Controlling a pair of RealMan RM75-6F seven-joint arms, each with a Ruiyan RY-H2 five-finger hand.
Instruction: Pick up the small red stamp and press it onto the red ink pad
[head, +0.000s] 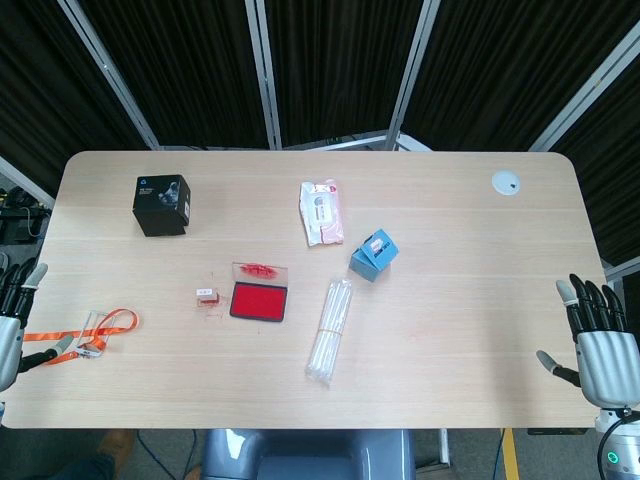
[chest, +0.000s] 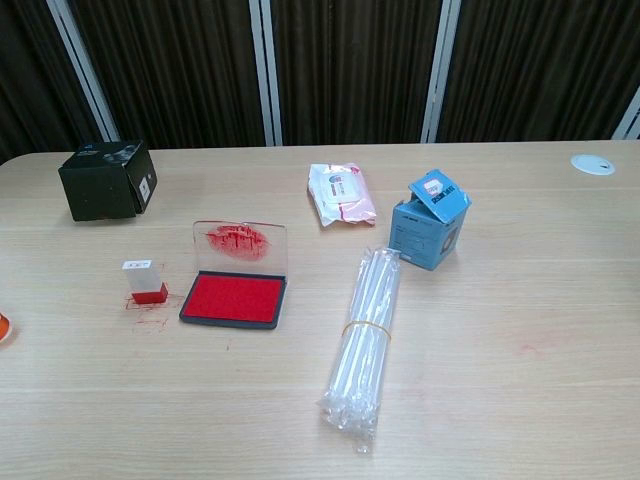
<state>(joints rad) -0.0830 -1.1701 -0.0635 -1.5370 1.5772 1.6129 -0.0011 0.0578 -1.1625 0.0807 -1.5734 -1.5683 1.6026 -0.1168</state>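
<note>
In the head view, the task looks not yet begun. The left hand (head: 12, 320) sits at the left edge and the right hand (head: 598, 338) at the lower right, both with fingers spread and holding nothing, well apart from everything. The small red stamp (head: 206, 294) stands left of centre, just beside the red ink pad (head: 259, 301), whose lid is raised. The left hand appears the nearer, so the next move probably calls for it to reach rightward and pinch the stamp. An orange lanyard (head: 88, 338) lies between that hand and the stamp.

In the chest view, neither hand shows. The stamp (chest: 147, 281) stands upright at centre left over red smears, the open pad (chest: 236, 297) to its right. A bundle of clear tubes (chest: 366, 335), a blue box (chest: 430, 219), a wipes packet (chest: 340, 193) and a black box (chest: 106, 179) lie clear of the approach.
</note>
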